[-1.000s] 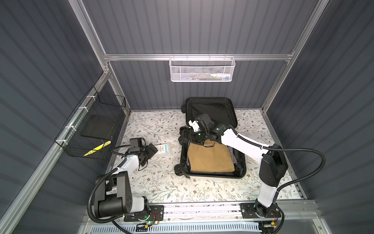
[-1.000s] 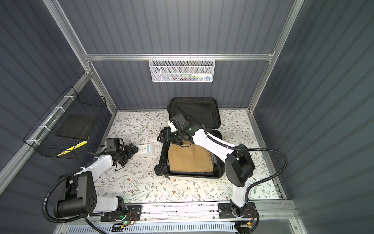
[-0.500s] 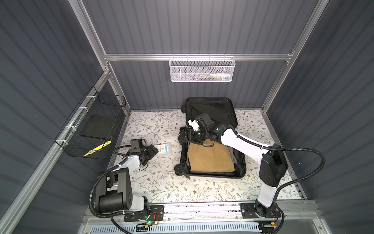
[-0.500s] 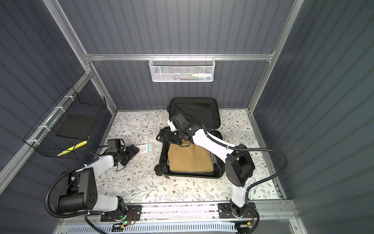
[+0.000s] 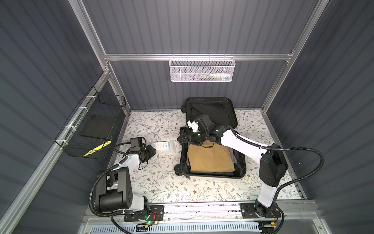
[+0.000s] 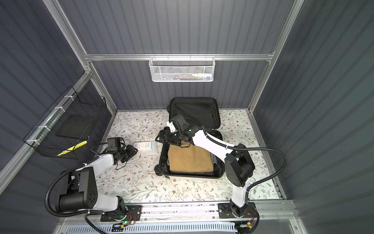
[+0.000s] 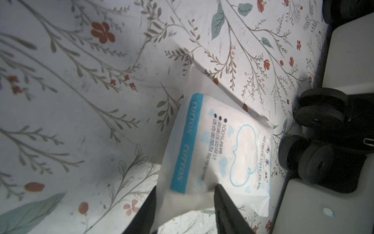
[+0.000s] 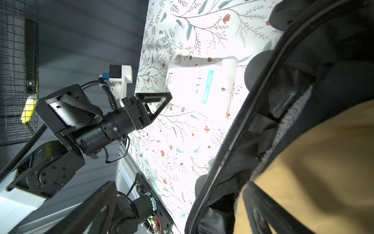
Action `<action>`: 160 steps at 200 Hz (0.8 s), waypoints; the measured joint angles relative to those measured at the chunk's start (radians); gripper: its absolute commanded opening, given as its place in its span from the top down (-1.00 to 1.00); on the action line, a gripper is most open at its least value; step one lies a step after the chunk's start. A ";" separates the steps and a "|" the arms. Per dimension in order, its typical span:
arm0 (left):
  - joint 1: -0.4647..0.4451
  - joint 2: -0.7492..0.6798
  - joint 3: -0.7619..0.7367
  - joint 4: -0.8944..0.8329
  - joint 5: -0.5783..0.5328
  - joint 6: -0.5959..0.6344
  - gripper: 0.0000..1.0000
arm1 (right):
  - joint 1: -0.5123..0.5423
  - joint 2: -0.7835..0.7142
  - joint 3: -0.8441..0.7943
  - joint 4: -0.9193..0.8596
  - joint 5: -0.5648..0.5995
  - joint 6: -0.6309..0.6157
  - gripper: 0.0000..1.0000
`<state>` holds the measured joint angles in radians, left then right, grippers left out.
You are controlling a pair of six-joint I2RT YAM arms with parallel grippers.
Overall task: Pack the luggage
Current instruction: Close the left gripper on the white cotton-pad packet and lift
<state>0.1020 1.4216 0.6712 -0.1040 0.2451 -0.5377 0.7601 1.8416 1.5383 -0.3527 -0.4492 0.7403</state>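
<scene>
The luggage (image 5: 212, 176) lies open flat on the flowered table (image 5: 162, 186), a little toward 3 o'clock from the middle in both top views. Its lid (image 5: 210, 109) is folded back toward 12 o'clock and leans against the back wall. It is a small white hard case with black lining, a black zipper edge and black wheels. The lower half is already mostly filled: a folded tan cloth (image 5: 210, 158) lies on top, with grey and dark fabric showing under its edges. The lid half looks empty.

The packing is partly done. At least one item is outside the case, and the case is not yet closed or zipped.

The right gripper (image 5: 183, 137) hovers over the case's 10 o'clock corner, with its jaws fully spread and nothing between them.

Just beside the case, at its 9 o'clock, a pack of cotton pads (image 5: 163, 146) lies on the table near the wheels. The left gripper (image 7: 186, 202) comes at it from 8 o'clock, with its jaws narrowed around the near end of the pack. It does not pinch the pack yet; the jaws are still closing.

Further out, a black wire basket (image 5: 91, 129) hangs at 9 o'clock and a white mesh basket (image 5: 202, 69) hangs at 12 o'clock.
</scene>
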 measured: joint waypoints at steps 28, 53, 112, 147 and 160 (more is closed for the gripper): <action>0.000 -0.037 0.021 -0.015 0.012 0.007 0.43 | 0.000 0.000 0.000 0.009 -0.008 0.001 -0.98; 0.000 -0.048 0.040 -0.028 0.024 0.013 0.66 | 0.000 0.000 -0.001 0.012 -0.016 0.002 -0.98; 0.000 -0.051 0.074 -0.041 0.045 0.022 1.00 | -0.005 0.000 -0.004 0.017 -0.022 0.004 -0.98; 0.000 -0.051 0.082 -0.040 0.062 0.022 1.00 | -0.008 0.000 -0.006 0.019 -0.023 0.005 -0.98; 0.000 -0.051 0.084 -0.039 0.077 0.021 1.00 | -0.010 0.000 -0.006 0.021 -0.023 0.005 -0.98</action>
<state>0.1020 1.3708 0.7551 -0.1429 0.3218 -0.5171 0.7506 1.8416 1.5318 -0.3317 -0.4725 0.7448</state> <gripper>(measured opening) 0.043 0.989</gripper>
